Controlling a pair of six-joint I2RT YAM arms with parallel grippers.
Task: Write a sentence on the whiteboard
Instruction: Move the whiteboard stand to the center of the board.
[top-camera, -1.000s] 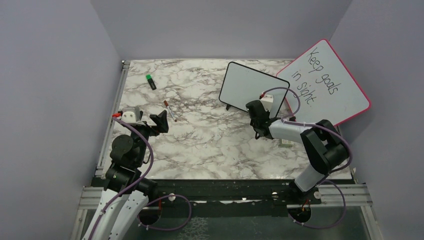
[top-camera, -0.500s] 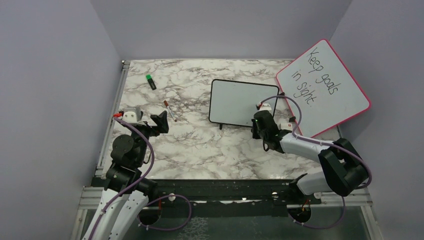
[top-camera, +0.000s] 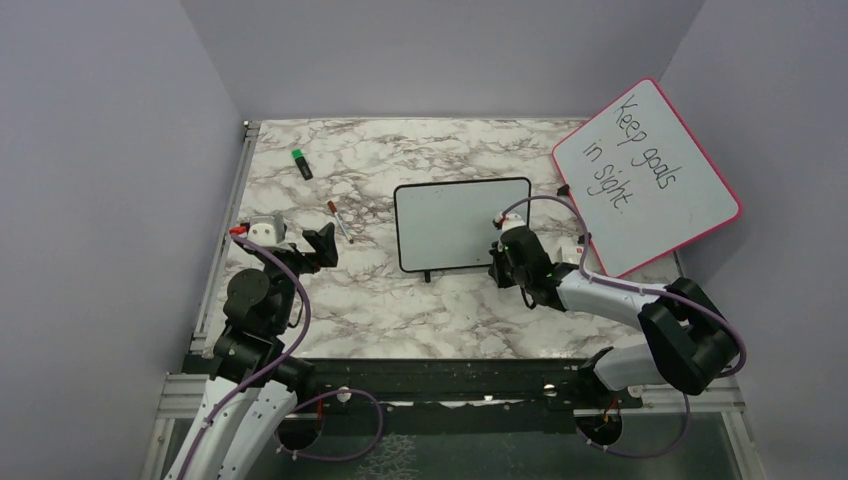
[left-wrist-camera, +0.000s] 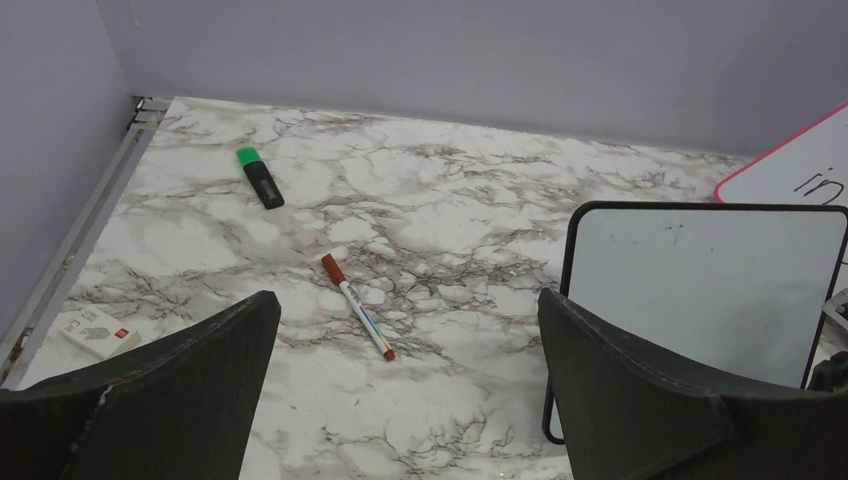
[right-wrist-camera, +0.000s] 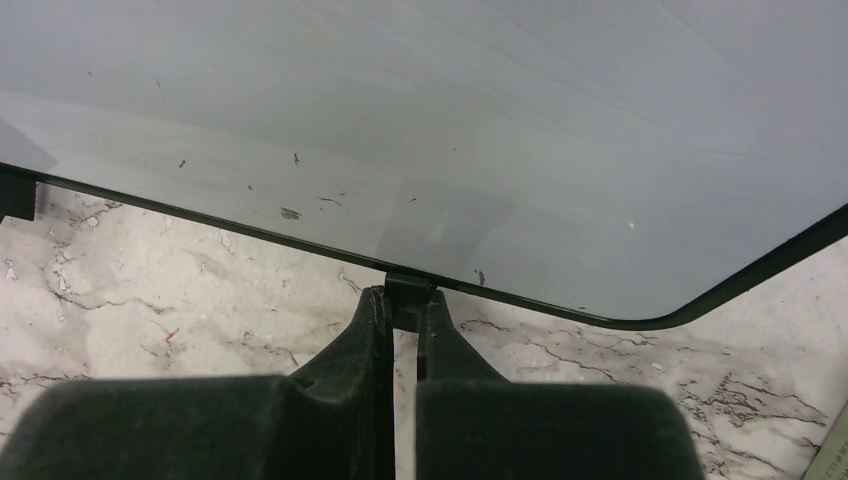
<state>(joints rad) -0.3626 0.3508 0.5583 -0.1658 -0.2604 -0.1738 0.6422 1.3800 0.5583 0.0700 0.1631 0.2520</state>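
The small black-framed whiteboard (top-camera: 460, 224) lies in the middle of the marble table, its face blank; it also shows in the left wrist view (left-wrist-camera: 705, 285) and the right wrist view (right-wrist-camera: 450, 130). No reddish-brown sentence shows on it. My right gripper (top-camera: 497, 262) (right-wrist-camera: 403, 312) is shut on a little black foot (right-wrist-camera: 410, 292) at the board's near right edge. A red-capped marker (top-camera: 339, 220) (left-wrist-camera: 356, 319) lies left of the board. My left gripper (top-camera: 320, 243) (left-wrist-camera: 405, 400) is open and empty, near the marker.
A larger pink-framed board (top-camera: 645, 175) with black handwriting leans at the back right. A green-capped black marker (top-camera: 302, 163) (left-wrist-camera: 260, 178) lies at the back left. A small white eraser block (left-wrist-camera: 97, 332) lies by the left rail.
My right gripper has dragged the small whiteboard leftward and nearer across the table, turning it square to the table. The left arm has not moved.
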